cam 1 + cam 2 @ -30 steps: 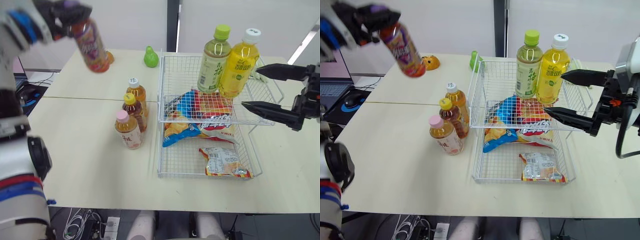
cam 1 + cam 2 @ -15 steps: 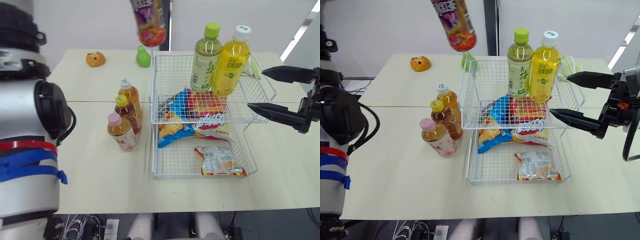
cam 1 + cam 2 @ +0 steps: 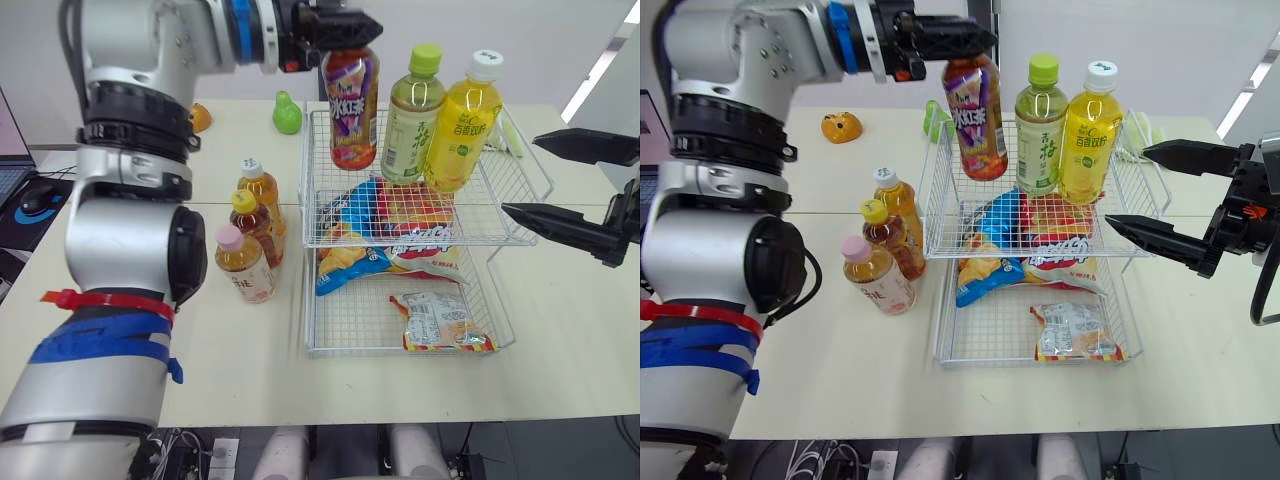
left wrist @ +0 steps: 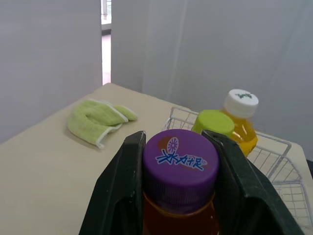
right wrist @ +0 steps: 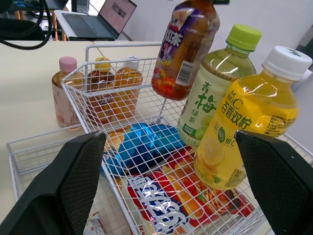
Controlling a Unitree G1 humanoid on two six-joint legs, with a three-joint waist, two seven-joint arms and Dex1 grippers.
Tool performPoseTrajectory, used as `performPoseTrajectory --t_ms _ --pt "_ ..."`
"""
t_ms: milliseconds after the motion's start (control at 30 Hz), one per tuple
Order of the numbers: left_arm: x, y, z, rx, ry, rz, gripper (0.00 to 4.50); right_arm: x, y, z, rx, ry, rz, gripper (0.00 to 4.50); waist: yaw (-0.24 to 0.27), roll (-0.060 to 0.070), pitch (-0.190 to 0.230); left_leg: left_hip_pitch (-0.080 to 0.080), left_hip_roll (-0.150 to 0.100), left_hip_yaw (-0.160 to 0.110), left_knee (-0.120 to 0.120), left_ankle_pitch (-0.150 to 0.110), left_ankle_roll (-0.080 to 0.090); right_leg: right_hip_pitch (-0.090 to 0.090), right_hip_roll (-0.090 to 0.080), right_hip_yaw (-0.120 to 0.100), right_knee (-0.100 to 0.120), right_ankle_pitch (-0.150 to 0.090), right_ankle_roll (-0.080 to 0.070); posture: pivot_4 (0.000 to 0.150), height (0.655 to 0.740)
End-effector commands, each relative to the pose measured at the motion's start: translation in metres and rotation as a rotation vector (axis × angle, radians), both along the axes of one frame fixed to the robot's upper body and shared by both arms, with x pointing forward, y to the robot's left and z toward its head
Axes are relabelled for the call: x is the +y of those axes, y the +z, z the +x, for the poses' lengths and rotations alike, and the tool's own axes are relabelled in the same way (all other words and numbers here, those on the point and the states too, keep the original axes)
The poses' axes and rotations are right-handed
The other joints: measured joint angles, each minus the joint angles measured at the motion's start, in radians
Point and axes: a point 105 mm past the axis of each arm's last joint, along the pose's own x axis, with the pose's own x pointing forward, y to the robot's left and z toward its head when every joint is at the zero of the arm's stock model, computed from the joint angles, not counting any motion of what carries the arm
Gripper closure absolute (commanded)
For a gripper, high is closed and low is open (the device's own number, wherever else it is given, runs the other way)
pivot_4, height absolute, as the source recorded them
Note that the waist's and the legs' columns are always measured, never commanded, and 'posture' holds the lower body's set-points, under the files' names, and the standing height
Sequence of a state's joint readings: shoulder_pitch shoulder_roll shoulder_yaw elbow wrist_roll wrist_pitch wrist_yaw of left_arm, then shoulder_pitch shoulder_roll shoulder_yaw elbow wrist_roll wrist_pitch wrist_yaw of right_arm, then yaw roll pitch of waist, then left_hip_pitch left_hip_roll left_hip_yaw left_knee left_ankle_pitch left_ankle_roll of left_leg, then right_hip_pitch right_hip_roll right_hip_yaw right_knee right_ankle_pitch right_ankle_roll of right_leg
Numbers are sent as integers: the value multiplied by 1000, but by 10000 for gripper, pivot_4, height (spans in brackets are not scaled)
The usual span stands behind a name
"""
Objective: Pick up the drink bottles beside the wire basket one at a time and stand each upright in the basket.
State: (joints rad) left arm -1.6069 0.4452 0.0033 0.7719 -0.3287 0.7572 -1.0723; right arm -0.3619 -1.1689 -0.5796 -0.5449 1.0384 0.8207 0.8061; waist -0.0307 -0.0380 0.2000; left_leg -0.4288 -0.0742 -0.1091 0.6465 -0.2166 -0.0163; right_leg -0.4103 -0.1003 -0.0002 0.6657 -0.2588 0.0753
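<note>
Left gripper [image 3: 345,25] is up over the back-left corner of the wire basket [image 3: 340,243], jaws clamped on the cap of the purple-cap bottle [image 3: 352,110]. The bottle hangs cap-up inside the upper tier, leaning a bit off vertical; can't tell whether its base touches the wire floor. It sits just beside the green-cap bottle [image 3: 413,115], which stands upright in the same tier and touches the yellow bottle [image 3: 462,125] on its right, also upright. Right gripper [image 3: 1125,184] hovers just off the basket's right side, level with the upper tier, jaws spread wide and holding nothing. Three small bottles stand upright in a tight cluster on the surface just left of the basket: white-cap bottle [image 3: 262,190] at the back, yellow-cap bottle [image 3: 252,225] in the middle, pink-cap bottle [image 3: 243,268] nearest. A blue snack bag [image 3: 400,225] and a red one lie under the upper tier's wire floor, and a smaller snack bag [image 3: 440,320] lies flat on the bottom tier. Green pear toy [image 3: 287,113] sits on the surface behind the basket's left corner, orange toy [image 3: 841,127] further left. A green cloth [image 4: 98,120] lies on the surface beyond the basket.
</note>
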Motion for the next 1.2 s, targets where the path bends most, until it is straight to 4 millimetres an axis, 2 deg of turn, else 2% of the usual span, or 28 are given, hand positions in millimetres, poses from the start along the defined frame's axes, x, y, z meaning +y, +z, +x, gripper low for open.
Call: performPoseTrajectory --t_ms 33,433,500,567,767,1000,1200 --pt "-8 21 -10 -145 -18 -5 31289 -3 12 -5 -69 -17 -7 0 0 0 0 0 0 0 0 0 0 0 0 0 0 0 0 1500 7400" --pt "-14 13 -4 -140 -27 1 31289 -6 11 -2 -83 -40 -11 0 1 0 0 0 0 1 0 0 0 0 0 0 0 0 0 1500 7400" --pt "-14 13 -5 -146 -33 7 24104 -6 11 -2 -84 -40 -12 0 1 0 0 0 0 1 0 0 0 0 0 0 0 0 0 1500 7400" --pt "-15 14 -7 -164 -48 18 19219 -6 11 -2 -84 -40 -14 0 1 0 0 0 0 1 0 0 0 0 0 0 0 0 0 1500 7400" --pt "-13 19 -16 -189 -79 31 258 -6 11 -2 -86 -42 -12 0 1 0 0 0 0 1 1 0 0 0 0 0 1 0 0 1500 7400" --pt "4 39 -24 -249 -48 22 258 -7 11 -3 -88 -46 -12 0 0 0 0 0 0 1 1 0 0 0 0 0 1 0 0 1500 7400" --pt "35 57 -33 -289 18 12 258 -8 14 -2 -98 -50 -10 0 0 1 0 0 0 0 1 0 0 0 0 0 1 0 0 1500 7400"
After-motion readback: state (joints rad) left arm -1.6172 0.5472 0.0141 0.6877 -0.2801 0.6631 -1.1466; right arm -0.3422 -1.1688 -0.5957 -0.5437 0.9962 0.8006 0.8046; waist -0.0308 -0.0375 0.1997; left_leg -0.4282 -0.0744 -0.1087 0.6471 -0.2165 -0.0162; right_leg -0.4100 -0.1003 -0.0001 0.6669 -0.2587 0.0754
